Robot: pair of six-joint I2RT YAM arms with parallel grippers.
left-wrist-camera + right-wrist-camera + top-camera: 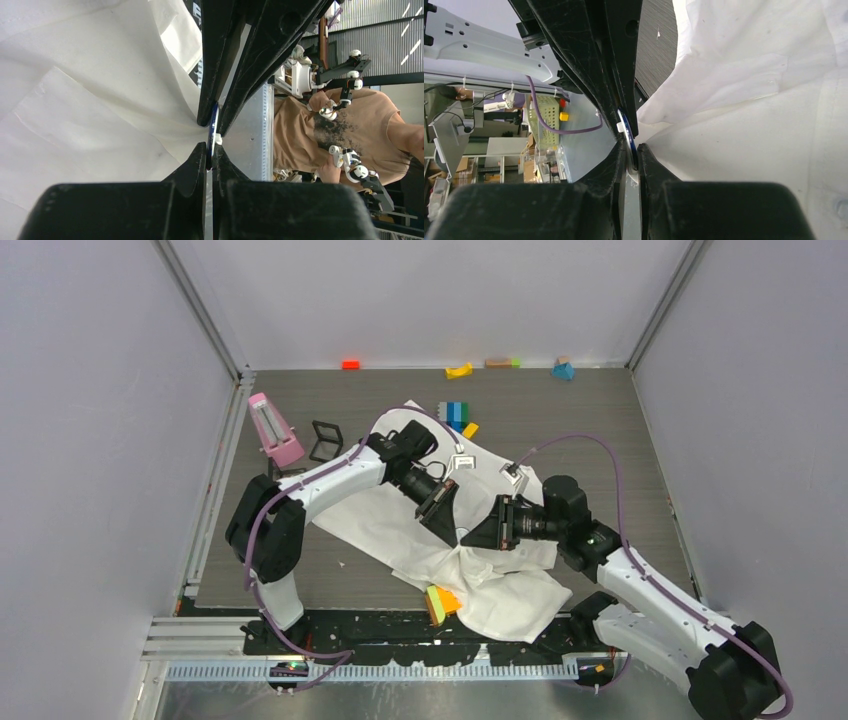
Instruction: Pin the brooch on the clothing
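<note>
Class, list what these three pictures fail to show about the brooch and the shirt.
1. Left wrist and right wrist views: the brooch shows only edge-on between black fingers; its face and pin are hidden.
2. Whether the pin has pierced the shirt: cannot tell, the fingers cover that spot.
3. Top view: the brooch is partly hidden where the left gripper and right gripper meet.

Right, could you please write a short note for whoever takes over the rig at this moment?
Left pincer: shut on the brooch, seen edge-on.
Right pincer: shut on it too, from the opposite side.
Shirt: crumpled, its fabric drawn up to the brooch.
Done: brooch is at the cloth.
To do: fasten it (whether the pin is through cannot be seen), then let go.
</note>
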